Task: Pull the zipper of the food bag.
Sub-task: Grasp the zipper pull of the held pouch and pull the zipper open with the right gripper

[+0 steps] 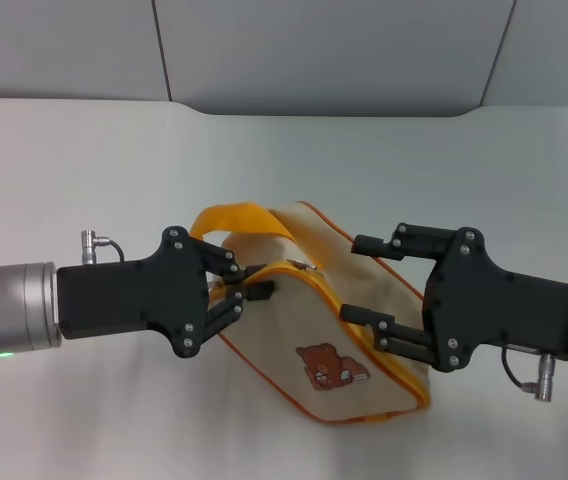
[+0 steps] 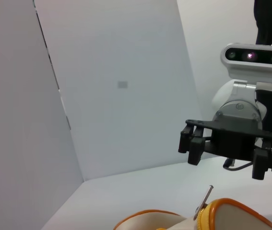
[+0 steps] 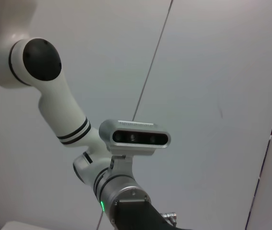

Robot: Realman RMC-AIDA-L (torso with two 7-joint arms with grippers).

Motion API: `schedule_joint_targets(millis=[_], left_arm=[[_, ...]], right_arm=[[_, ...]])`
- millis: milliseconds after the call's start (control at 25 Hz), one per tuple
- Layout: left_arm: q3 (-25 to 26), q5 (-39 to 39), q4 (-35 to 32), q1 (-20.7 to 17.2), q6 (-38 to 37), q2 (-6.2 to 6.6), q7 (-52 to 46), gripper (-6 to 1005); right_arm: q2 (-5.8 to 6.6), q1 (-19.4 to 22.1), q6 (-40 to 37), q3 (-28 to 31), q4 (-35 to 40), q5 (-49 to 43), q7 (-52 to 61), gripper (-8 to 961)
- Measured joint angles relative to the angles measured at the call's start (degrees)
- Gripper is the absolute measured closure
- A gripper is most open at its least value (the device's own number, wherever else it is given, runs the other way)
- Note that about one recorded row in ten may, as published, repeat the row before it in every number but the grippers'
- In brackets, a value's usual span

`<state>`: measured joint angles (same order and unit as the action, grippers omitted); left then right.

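- The zipper (image 1: 309, 272) runs as a yellow-orange band around the top edge of the food bag (image 1: 336, 330); its small silver pull tab (image 2: 206, 196) stands up at the end of the bag nearest the left gripper.
- The food bag lies on the white table (image 1: 114, 160) between the two grippers, tilted across the head view, bear picture (image 1: 330, 367) facing up, yellow loop handle (image 1: 236, 219) arching over the end by the left gripper.
- Left gripper (image 1: 249, 290): its fingers are drawn together at the bag's near end, right at the zipper's end. The fingertips appear pinched on the band or the tab there, but the head view does not settle which, or whether they truly hold it.
- Right gripper (image 1: 369, 280): its fingers are spread wide, one just above the bag's upper edge and one over the bag's side panel, straddling the far end of the bag. Contact with the fabric cannot be confirmed.
- In the left wrist view the right gripper (image 2: 232, 148) shows well beyond the pull tab, fingers apart.
- The right wrist view shows only the left arm (image 3: 54, 115) and its wrist camera (image 3: 135, 138) against the grey wall panels.
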<state>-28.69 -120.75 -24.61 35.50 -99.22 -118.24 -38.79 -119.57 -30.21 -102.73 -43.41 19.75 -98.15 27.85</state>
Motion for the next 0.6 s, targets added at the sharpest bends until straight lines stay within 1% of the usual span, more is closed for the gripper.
schedule_joint_targets(millis=[160,360,560,600], left_arm=[[-0.3,0.0,0.0,0.0,-0.1,-0.18,0.2,912],[-0.4,0.0,0.0,0.0,-0.2,-0.23,0.2,911],[-0.4,0.0,0.1,0.0,-0.3,-0.24,0.2,911],[-0.4,0.0,0.1,0.0,-0.3,-0.24,0.2,910]], right_arm=[[-0.17,-1.1,1.0,0.3,-0.9,0.0,-0.2,379],[-0.22,-2.3,2.3,0.6,-2.6,0.1,-3.1,476],[-0.22,-3.0,3.8,0.6,-2.8,0.1,-4.3,642],[-0.22,-3.0,3.8,0.6,-2.8,0.1,-4.3,642]])
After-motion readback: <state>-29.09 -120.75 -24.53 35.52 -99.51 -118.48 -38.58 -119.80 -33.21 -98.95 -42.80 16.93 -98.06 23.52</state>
